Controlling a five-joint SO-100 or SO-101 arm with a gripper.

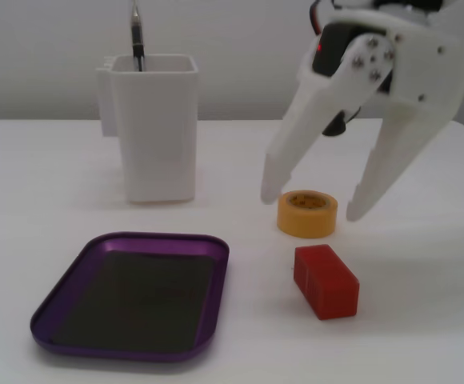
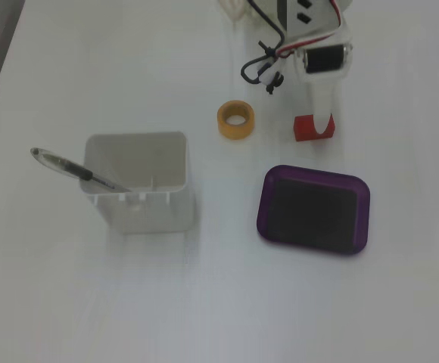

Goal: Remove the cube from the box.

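Observation:
The red cube (image 1: 326, 282) lies on the white table to the right of the box, outside it and touching nothing. The box (image 1: 128, 238) is a shallow purple tray with a dark bottom, and nothing lies in it. My gripper (image 1: 312, 205) hangs open above and behind the cube, its white fingers spread wide and holding nothing. In the fixed view from above, one finger overlaps the top edge of the cube (image 2: 303, 129), which sits just beyond the box (image 2: 314, 171).
A yellow tape roll (image 1: 306, 213) lies just behind the cube, below the open fingers. A tall white container (image 1: 156, 128) with a pen (image 2: 76, 171) in it stands behind the tray. Servo cables (image 2: 263, 69) hang off the arm.

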